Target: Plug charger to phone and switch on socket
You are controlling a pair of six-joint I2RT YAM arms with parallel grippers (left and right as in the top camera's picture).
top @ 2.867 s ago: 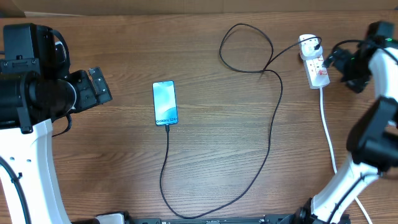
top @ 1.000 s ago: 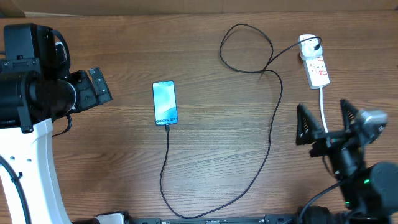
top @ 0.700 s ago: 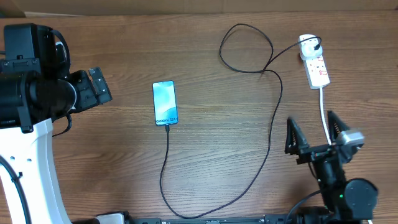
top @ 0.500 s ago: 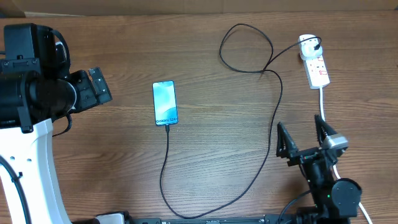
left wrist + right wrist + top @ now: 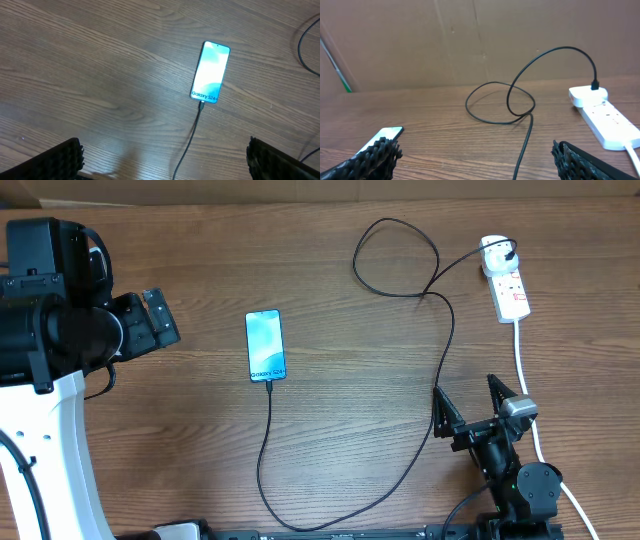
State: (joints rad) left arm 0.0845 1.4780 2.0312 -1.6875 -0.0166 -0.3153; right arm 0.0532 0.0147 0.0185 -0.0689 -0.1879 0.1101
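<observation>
Your right gripper has moved a lot. Approx 3 s back it was up at the socket in the far-right corner. A sec ago it was lower, by the white cord. Now it's over the right side of the table, well apart from the socket. Its fingers are spread wide w/ nothing btw them. From overhead, one finger overlaps the charger and the other sits by the cord; can't tell if either touches.

Your left gripper hasn't shifted: same spot at the left, jaws wide apart, empty, well left of the phone.

Nothing else moved. The phone lies flat mid-table, screen up and lit, w/ the charger's small tip at its bottom edge. The cable runs toward the near edge, curves right, climbs and loops once. Its black plug sits in the socket's rounded end. Switch pos: can't tell.
</observation>
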